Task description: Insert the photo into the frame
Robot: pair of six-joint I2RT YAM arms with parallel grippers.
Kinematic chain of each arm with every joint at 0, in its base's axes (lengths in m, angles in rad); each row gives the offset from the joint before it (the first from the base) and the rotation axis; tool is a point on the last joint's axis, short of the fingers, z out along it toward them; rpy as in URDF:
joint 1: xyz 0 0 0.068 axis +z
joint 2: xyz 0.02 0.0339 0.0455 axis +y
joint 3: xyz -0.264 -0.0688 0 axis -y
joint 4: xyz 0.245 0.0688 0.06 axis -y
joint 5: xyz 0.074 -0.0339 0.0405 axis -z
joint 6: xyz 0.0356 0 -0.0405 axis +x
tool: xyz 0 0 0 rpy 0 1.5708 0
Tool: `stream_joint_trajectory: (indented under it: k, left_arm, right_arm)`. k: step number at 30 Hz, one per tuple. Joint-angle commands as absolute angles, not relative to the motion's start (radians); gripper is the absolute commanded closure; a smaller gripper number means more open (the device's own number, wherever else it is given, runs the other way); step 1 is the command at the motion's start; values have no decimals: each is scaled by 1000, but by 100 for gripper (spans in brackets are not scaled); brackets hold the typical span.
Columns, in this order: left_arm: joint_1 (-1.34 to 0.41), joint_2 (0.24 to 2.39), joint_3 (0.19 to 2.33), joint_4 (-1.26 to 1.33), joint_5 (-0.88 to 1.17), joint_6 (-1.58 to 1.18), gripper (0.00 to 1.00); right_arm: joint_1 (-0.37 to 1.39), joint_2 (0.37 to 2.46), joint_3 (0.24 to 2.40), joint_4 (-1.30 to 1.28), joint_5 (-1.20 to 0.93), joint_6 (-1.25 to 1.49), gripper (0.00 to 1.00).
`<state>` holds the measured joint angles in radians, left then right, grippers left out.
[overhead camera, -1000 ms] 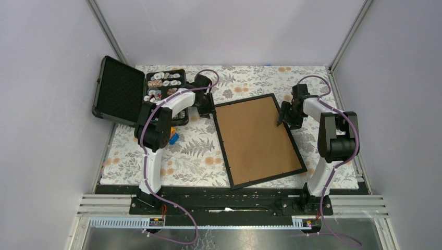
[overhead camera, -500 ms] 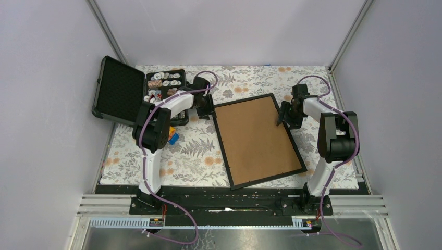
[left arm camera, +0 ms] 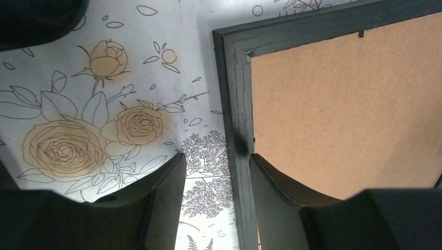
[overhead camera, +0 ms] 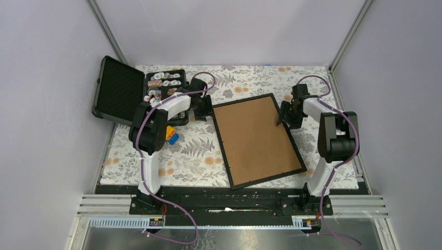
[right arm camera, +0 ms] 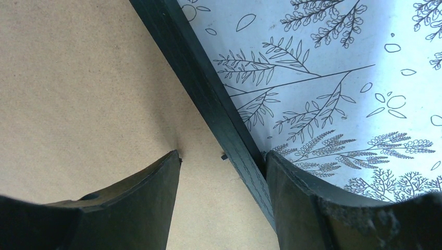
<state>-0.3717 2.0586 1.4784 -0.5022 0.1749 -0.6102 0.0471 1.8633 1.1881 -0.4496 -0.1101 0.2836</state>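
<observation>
The frame [overhead camera: 255, 138] lies back up on the floral cloth, thin black moulding around a brown board. The photo is out of view. My left gripper [overhead camera: 206, 110] is at the frame's far left corner. In the left wrist view it [left arm camera: 217, 156] stands open astride the left moulding [left arm camera: 234, 94], one finger over the cloth and the other beside the board. My right gripper [overhead camera: 281, 119] is at the frame's right edge. In the right wrist view it [right arm camera: 223, 153] is open, its left fingertip on the board and its right finger outside the moulding [right arm camera: 198, 78].
An open black case [overhead camera: 121, 89] with a foam-lined lid stands at the back left, its tray [overhead camera: 166, 86] holding several small items. A small yellow and blue object [overhead camera: 171, 135] lies by the left arm. Floral cloth [overhead camera: 193, 151] covers the table between grey walls.
My left gripper's jaws have widened and the left arm has shifted slightly to the left. The frame and the right arm have not moved.
</observation>
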Motion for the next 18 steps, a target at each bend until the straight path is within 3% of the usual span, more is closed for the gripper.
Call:
stream_joint_trajectory:
  k: [1, 18]
  left_arm:
    - [-358, 2011, 1467, -477, 163, -595, 49]
    - [-366, 2108, 1524, -489, 163, -615, 50]
  right_arm:
    - [63, 1882, 1170, -440, -147, 279, 32]
    - [63, 1881, 1168, -442, -150, 279, 32]
